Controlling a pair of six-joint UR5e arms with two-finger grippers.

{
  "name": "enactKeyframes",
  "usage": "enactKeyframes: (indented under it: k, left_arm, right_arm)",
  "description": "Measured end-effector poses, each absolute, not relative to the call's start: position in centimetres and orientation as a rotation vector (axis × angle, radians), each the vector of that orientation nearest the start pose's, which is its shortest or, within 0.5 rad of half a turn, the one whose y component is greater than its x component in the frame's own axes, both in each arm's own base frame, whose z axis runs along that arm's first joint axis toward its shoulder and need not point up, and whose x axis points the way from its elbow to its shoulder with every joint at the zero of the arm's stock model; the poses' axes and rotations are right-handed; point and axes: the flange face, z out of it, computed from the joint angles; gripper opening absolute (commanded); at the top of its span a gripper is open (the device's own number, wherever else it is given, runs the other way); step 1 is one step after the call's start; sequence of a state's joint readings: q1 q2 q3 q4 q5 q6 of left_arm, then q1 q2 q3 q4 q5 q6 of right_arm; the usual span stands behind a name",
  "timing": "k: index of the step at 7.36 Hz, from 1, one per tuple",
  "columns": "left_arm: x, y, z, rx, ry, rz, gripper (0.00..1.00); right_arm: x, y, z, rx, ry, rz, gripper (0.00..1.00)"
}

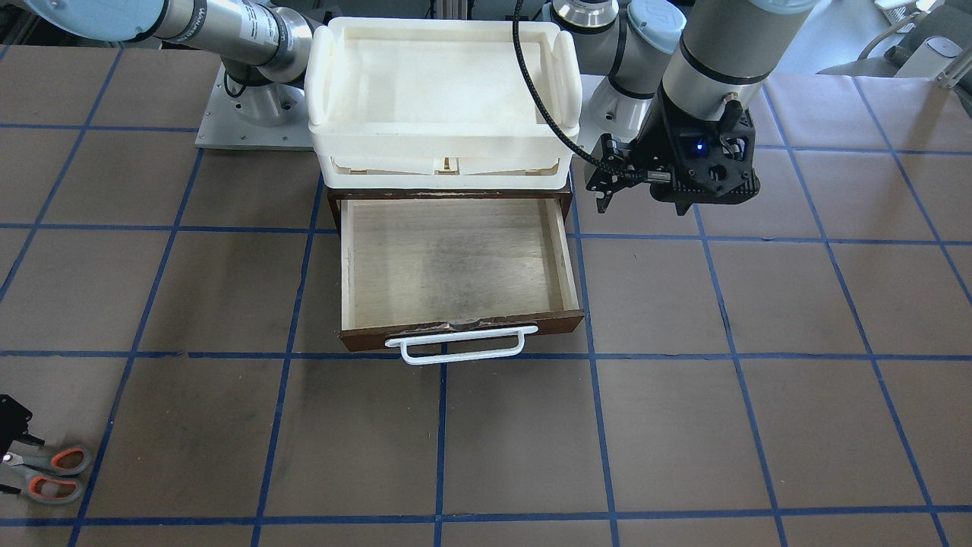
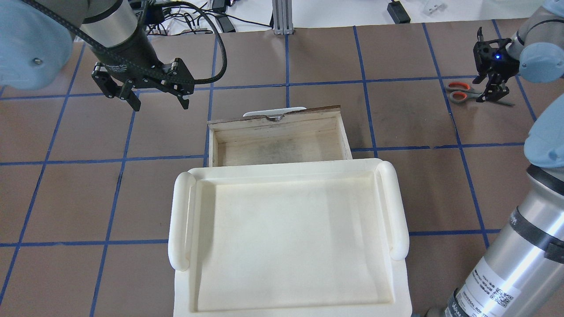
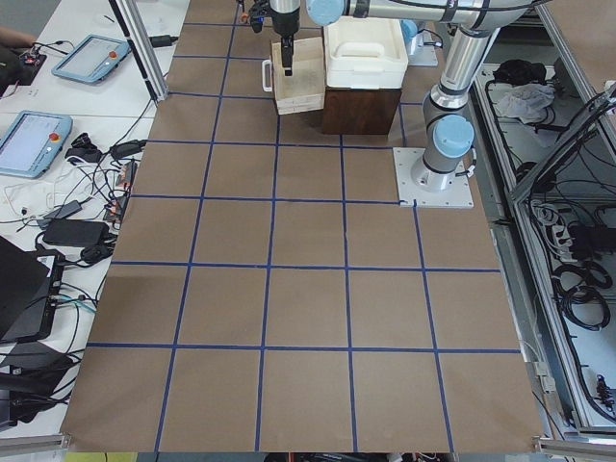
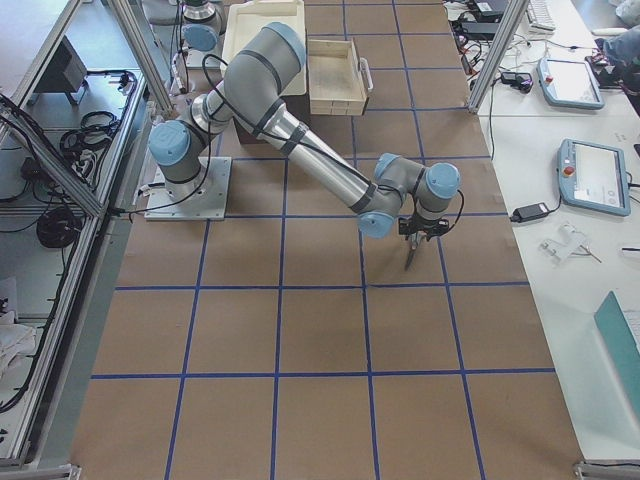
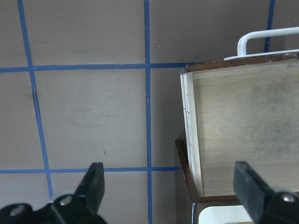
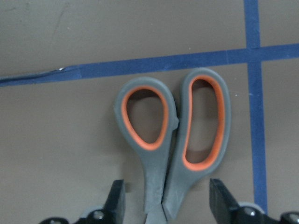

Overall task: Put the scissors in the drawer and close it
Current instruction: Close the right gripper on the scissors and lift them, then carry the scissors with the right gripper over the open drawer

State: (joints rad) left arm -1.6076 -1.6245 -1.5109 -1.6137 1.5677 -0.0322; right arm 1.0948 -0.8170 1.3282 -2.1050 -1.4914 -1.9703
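Observation:
The scissors [image 6: 173, 140], grey handles lined orange, lie flat on the table, far to my right [image 2: 460, 91], at the lower left of the front view [image 1: 49, 475]. My right gripper [image 2: 493, 93] is low over them and open. Its fingers [image 6: 117, 203] stand on either side of the shanks just behind the loops, with a gap on each side. The drawer [image 1: 456, 258] is pulled out and empty, its white bar handle [image 1: 456, 346] facing away from me. My left gripper [image 2: 159, 105] is open and empty, above the table beside the drawer's left side [image 5: 191, 126].
A cream-white plastic tray [image 2: 286, 237] sits on top of the dark cabinet [image 1: 334, 201] that holds the drawer. The brown table has a grid of blue tape lines. The right arm stretches low across the table [image 4: 320, 160].

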Motion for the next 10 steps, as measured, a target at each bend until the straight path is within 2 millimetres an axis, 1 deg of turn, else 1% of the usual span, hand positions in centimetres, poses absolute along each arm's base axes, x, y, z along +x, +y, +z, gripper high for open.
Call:
enactKeyframes:
  k: [1, 3, 5, 8, 10]
  left_arm:
    - [-15.23, -50.58, 48.59, 0.007, 3.143, 0.058, 1.0]
    - [-15.23, -50.61, 48.54, 0.007, 3.143, 0.06, 1.0]
    - [-15.23, -50.63, 48.51, 0.007, 3.142, 0.061, 1.0]
    - [-15.28, -50.68, 48.41, 0.008, 3.142, 0.063, 1.0]
    - [-15.3, -50.71, 48.38, 0.007, 3.142, 0.063, 1.0]
  right_arm:
    - [-21.1, -71.81, 18.09, -2.135, 2.29, -0.128, 0.66]
    - [-21.12, -71.82, 17.68, -2.135, 2.285, -0.123, 0.55]
    - [-21.23, -71.84, 17.73, -2.13, 2.293, -0.117, 0.39]
    - [-21.39, -71.79, 18.03, -2.128, 2.306, -0.104, 0.19]
    - [-21.44, -71.74, 18.32, -2.131, 2.311, -0.097, 0.16]
